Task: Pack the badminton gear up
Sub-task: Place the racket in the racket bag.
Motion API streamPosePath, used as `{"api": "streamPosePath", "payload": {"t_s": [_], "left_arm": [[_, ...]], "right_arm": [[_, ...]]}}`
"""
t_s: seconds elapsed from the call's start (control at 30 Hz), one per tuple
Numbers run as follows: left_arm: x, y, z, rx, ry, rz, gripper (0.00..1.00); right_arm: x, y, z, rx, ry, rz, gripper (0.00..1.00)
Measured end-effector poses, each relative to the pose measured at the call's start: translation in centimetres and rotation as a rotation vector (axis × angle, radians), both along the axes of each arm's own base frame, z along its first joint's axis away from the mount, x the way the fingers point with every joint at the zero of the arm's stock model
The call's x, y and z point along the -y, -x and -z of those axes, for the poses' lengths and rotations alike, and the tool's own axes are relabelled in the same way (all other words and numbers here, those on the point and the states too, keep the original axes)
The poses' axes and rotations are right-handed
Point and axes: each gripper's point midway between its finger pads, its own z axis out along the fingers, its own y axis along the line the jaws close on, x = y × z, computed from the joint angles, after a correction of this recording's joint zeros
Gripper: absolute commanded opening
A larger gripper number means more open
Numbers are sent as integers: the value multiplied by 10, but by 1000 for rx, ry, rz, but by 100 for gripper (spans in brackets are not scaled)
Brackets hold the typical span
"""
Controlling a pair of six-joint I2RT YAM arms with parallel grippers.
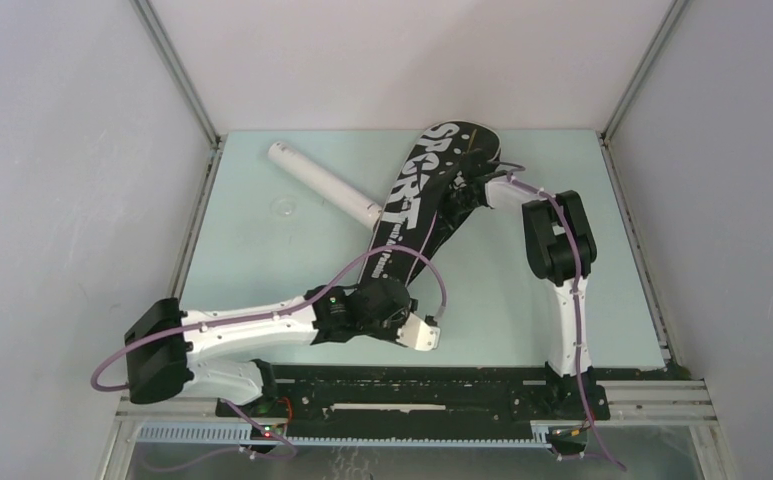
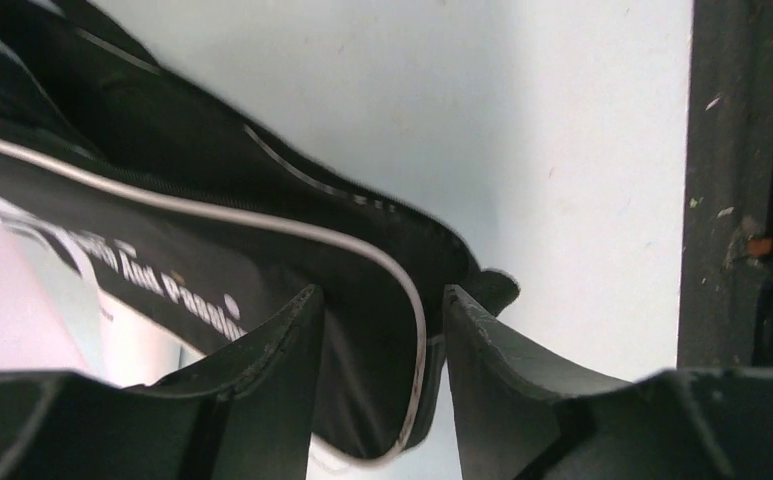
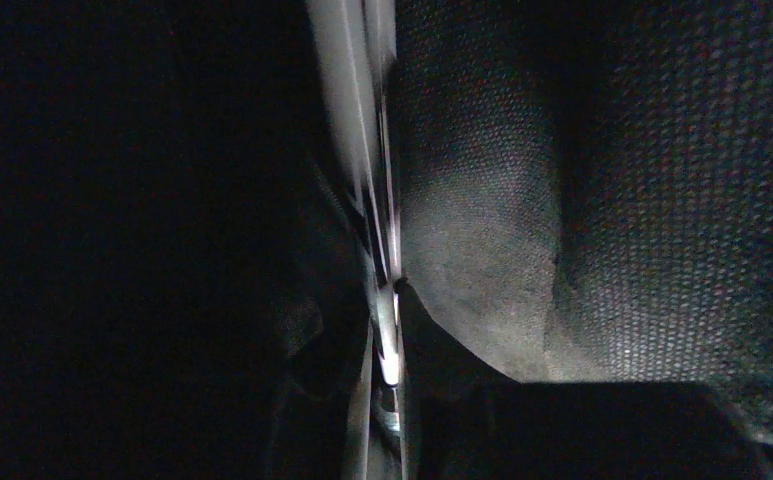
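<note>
At the near, narrow end of the black bag (image 1: 424,190), your left fingers (image 2: 272,390) are standing about half open, straddling its piped edge without squeezing it. The bag is lying diagonally on the desk (image 1: 262,260), wide end far. Your right fingers (image 3: 462,420) are sitting inside its right side, almost closed around a thin pale strip; whether they are gripping it cannot be told.

Left arm (image 1: 252,325) low, left end effector (image 2: 382,297) parted; right arm (image 1: 559,240) bent, right end effector (image 3: 384,305) nearly closed.
</note>
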Motion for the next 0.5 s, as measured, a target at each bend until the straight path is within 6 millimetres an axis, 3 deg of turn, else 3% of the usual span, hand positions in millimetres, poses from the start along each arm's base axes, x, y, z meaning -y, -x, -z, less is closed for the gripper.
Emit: {"api": "streamPosePath", "payload": {"t_s": [0.2, 0.37, 0.5], "left_arm": [[15, 6, 6, -31, 29, 31, 53], [13, 2, 6, -58, 47, 11, 54], [9, -15, -12, -96, 107, -60, 60]], "right_arm": [[-5, -15, -2, 46, -20, 34, 24], [-2, -21, 1, 81, -32, 45, 28], [2, -19, 7, 87, -26, 39, 31]]}}
